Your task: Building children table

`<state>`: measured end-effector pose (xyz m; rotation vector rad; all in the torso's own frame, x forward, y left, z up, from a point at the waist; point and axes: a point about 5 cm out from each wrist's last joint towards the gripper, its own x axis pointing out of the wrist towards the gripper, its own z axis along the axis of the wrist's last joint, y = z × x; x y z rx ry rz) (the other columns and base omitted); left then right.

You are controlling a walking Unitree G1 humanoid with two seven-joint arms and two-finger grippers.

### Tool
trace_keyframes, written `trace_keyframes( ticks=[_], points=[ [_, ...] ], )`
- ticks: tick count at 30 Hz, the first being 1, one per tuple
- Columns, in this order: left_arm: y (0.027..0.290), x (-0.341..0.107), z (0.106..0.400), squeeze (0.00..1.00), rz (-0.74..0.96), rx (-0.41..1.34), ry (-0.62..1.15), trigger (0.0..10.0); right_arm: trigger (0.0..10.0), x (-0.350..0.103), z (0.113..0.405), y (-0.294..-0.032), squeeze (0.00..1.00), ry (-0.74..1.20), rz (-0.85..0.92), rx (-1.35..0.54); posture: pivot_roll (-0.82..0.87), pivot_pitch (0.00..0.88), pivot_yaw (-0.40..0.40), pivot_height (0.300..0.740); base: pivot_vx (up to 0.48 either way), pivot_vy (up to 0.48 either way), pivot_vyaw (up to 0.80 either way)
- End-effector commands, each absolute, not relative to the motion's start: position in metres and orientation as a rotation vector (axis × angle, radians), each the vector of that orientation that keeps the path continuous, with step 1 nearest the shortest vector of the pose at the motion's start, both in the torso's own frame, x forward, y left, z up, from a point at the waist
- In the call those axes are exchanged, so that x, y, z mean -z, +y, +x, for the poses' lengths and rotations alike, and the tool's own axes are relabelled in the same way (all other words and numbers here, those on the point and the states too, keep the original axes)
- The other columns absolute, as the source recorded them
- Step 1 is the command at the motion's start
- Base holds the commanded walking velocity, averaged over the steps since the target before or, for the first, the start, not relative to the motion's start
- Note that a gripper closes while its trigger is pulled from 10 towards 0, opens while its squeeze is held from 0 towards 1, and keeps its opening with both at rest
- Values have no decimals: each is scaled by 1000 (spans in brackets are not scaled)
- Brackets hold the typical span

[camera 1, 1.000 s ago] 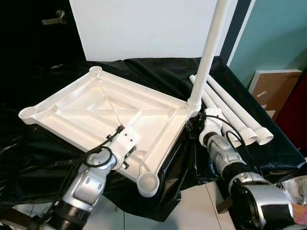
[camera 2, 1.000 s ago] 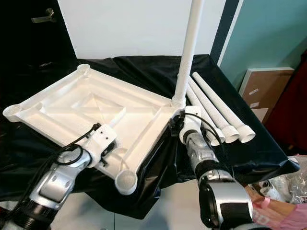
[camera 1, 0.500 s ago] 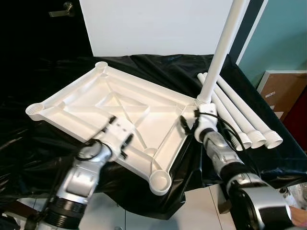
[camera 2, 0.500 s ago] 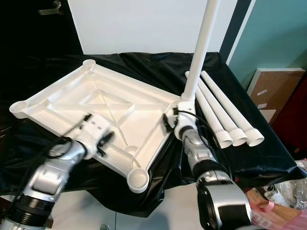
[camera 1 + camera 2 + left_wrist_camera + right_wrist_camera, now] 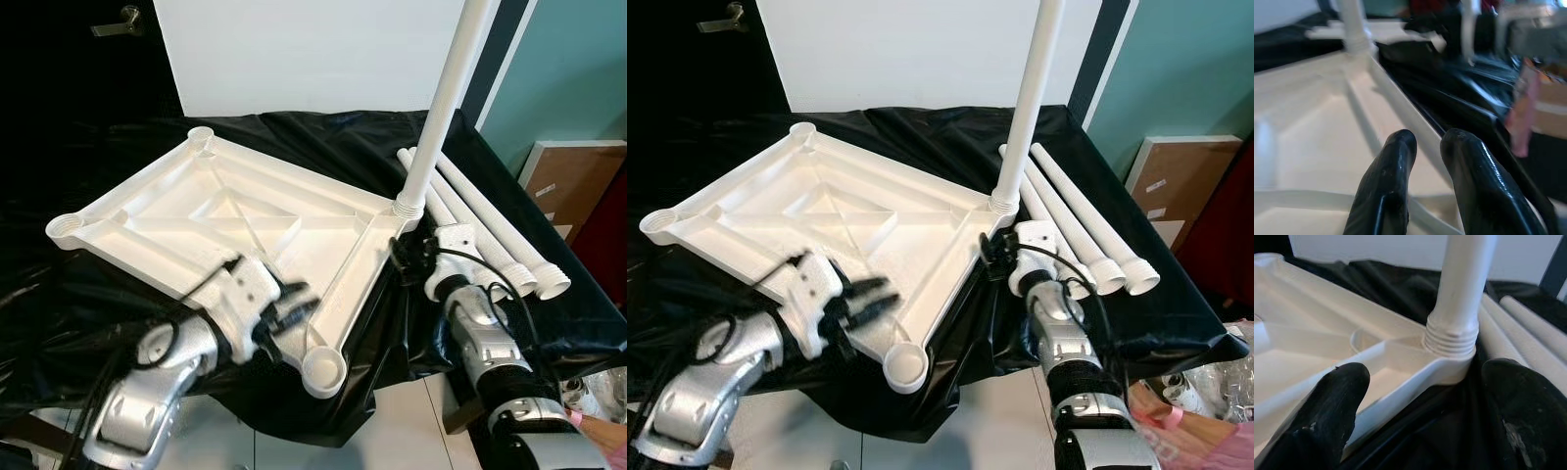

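A white plastic table top (image 5: 245,211) lies upside down on a black cloth. One white leg (image 5: 441,108) stands upright in its right corner socket, its threaded base (image 5: 1452,340) showing in the right wrist view. Three loose legs (image 5: 490,220) lie side by side to the right. My left gripper (image 5: 287,305) hovers over the top's near edge beside the empty front corner socket (image 5: 323,370); its fingers (image 5: 1396,161) are almost together with nothing between them. My right gripper (image 5: 404,257) is open just short of the upright leg's corner, its fingers (image 5: 1337,401) spread wide.
A white panel (image 5: 313,59) stands behind the table and a dark door (image 5: 59,78) is at the back left. A cardboard box (image 5: 573,176) leans against the teal wall on the right. The black cloth (image 5: 372,392) drapes over the near edge above pale floor tiles.
My left gripper has risen over the near edge of the top and swung to the right, blurred by motion. My right gripper has backed a little away from the leg's corner. The camera has shifted.
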<state>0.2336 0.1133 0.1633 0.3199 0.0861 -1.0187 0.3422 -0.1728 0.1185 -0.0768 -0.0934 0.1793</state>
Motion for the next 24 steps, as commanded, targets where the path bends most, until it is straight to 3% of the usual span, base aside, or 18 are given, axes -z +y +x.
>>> trace_keyframes(
  ticks=[1,10,18,24],
  points=[
    [115,-154,228,0,313,1077,157,10000,10000,-115,339,-179,0,-78,-82,-174,16,38,-62,740,0,0,0],
    [135,-131,238,0,594,1004,250,10000,10000,-119,338,-188,0,-76,-101,-166,17,20,-64,740,0,0,0],
    [139,-130,242,0,642,993,276,10000,10000,-121,338,-186,0,-77,-104,-179,16,14,-61,740,0,0,0],
    [141,-123,252,0,802,972,311,10000,10000,-124,340,-189,0,-81,-106,-173,14,6,-54,740,0,0,0]
  ],
)
